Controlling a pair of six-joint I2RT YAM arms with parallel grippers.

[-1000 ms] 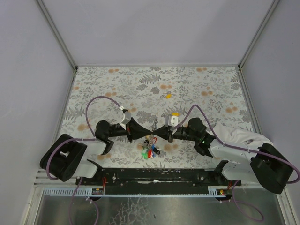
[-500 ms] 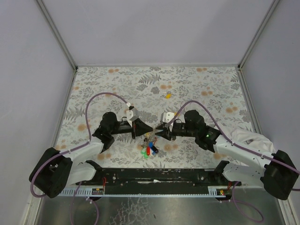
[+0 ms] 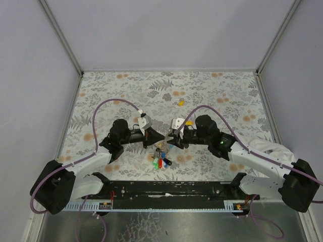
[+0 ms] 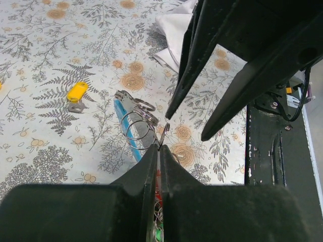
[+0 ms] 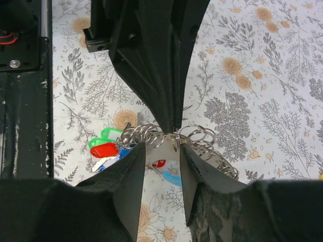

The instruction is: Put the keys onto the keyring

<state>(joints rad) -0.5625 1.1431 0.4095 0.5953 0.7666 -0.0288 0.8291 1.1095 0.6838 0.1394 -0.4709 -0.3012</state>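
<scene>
Top external view showed both arms reaching inward over the floral table cover (image 3: 227, 91), with their tips meeting just on the near side of the table's centre. The left gripper (image 3: 163, 137) came in from 9 o'clock and the right gripper (image 3: 170, 139) from 3 o'clock, and the two tips sat just beside one another. The left wrist view showed the left gripper's jaws pressed fully together, with a thin wire loop of the keyring (image 4: 135, 126) pinched at the very tip. The right gripper's jaws stood partly apart. In the right wrist view they flanked the ring chain on either side without clamping it, and in the left wrist view nothing lay between its two fingers. The keyring appeared as several linked silvery loops. It was strung out directly under the two tips and trailed toward 6 o'clock in the top view to the cluster of capped keys (image 3: 160, 161). That cluster hung above the cover, and green, red, blue and black caps could be told apart. A light-blue strip (image 4: 121, 111) lay partly under the loops. One yellow key (image 3: 180, 102) lay by itself on the cover, well apart from the cluster, at about 1 o'clock from the gripper tips in the top view. It was not joined to any ring. How the individual loops were linked could not be determined from any view.
</scene>
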